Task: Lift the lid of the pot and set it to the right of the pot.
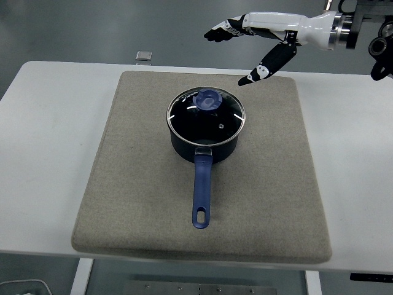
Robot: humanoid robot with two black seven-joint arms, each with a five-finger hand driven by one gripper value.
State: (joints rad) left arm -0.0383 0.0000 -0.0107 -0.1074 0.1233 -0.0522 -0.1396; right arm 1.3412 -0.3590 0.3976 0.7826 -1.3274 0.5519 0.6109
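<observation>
Up beyond the pot [206, 132], the right hand [261, 34] hovers with fingers spread, holding nothing. Below and left of that hand, the lid [206, 115] sits on the pot, untouched.

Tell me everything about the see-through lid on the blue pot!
The round glass lid has a shiny metal rim and a blue knob at its centre. It sits flat and closed on the dark blue pot, which stands on the grey mat with its long handle pointing toward the near edge. Nothing else touches it; the robot's right hand is apart, beyond it.
</observation>
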